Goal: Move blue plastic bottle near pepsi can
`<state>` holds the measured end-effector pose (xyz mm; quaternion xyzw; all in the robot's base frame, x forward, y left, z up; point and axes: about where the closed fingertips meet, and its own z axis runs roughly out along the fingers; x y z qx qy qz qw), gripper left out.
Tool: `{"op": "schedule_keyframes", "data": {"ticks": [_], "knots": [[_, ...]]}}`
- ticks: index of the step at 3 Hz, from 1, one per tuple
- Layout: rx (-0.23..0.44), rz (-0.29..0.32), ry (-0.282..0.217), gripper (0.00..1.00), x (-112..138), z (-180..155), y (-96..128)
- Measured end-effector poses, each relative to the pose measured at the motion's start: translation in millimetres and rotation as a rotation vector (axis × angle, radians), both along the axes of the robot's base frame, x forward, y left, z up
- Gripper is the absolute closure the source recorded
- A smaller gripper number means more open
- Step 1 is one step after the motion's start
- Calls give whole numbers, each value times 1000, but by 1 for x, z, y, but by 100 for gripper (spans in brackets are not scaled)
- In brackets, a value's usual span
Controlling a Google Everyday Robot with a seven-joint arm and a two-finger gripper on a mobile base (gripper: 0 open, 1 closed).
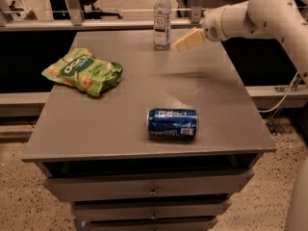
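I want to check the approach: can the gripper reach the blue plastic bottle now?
Probably yes: the gripper hovers just beside the upright blue plastic bottle, with nothing between them.

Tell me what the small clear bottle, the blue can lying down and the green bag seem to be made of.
The small clear bottle looks like thin plastic: see-through, white screw cap. The blue can seems metal, probably aluminium: smooth wall, soft sheen. The green bag looks like plastic film: crinkled, puffy. The gripper hovers close beside the bottle, apart from it.
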<state>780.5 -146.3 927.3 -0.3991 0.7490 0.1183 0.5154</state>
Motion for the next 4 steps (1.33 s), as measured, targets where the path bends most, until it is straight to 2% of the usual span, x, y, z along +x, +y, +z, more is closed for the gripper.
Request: {"op": "schedule_keyframes", "data": {"ticks": [1,2,3,4], "knots": [[122,-52,-93,0,44,9,19],[165,-90,-166,0,78,10,33],[183,-121,-194,0,106,7,38],[194,-133,-166,0,122,7,44]]}}
